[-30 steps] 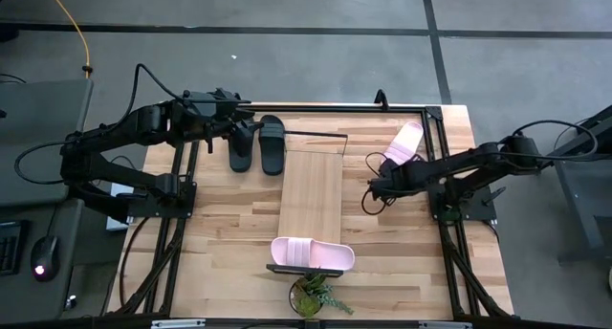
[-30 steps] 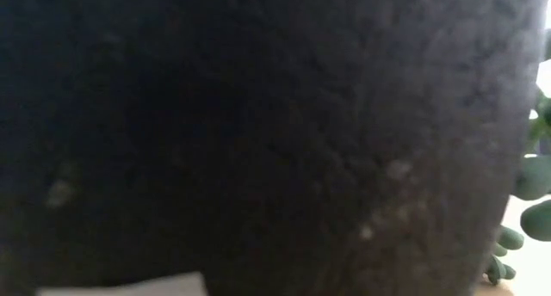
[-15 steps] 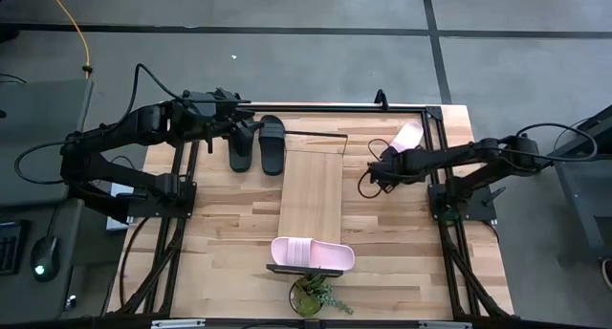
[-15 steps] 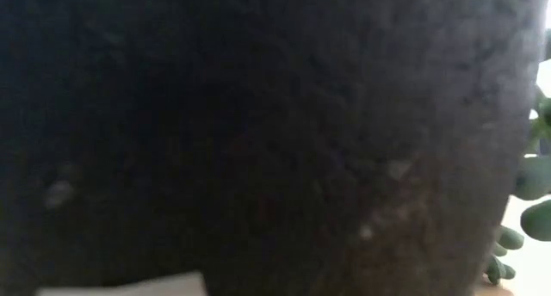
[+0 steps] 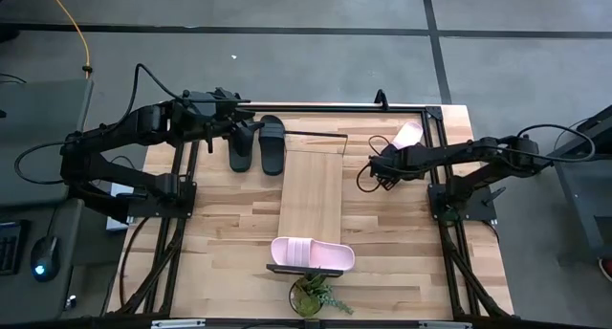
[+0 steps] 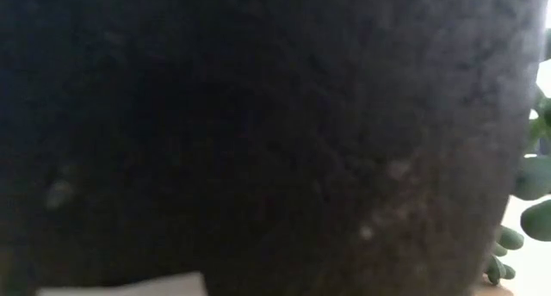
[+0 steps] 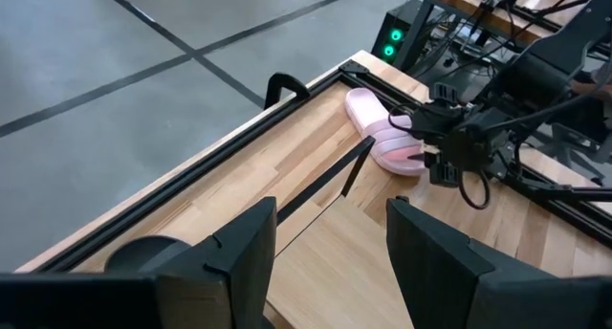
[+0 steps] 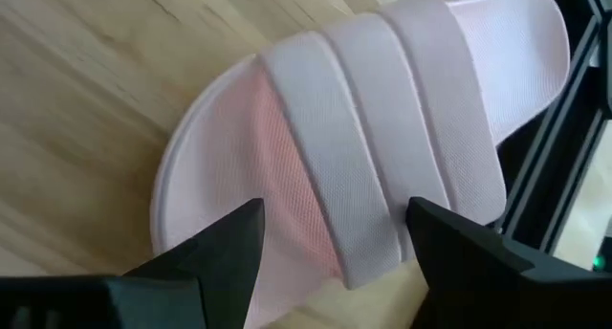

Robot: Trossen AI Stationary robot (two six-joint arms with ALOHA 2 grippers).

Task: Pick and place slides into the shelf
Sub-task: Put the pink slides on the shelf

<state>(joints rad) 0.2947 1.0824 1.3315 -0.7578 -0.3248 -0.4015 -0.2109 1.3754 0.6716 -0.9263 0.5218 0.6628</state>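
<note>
Right wrist view showed the right hand (image 8: 330, 238) with its two fingers spread wide, poised directly over the pink slide (image 8: 382, 147) near the bench's far right corner, one finger over the open footbed, the other over the near edge of the striped strap and nothing yet grasped. In the high view this hand (image 5: 382, 164) covered the near end of that slide (image 5: 408, 134), which lay on the bench (image 5: 229, 214) beside the black frame rail. The left hand (image 5: 241, 128) hovered released over the black pair (image 5: 258, 143) at the far left of the bench. Between the two arms lay the shelf (image 5: 311, 200), its plank lengthwise, with the second pink slide (image 5: 312, 254) resting across its near end. A small potted plant (image 5: 314, 296) stood just beyond that end and blocked the low view.
</note>
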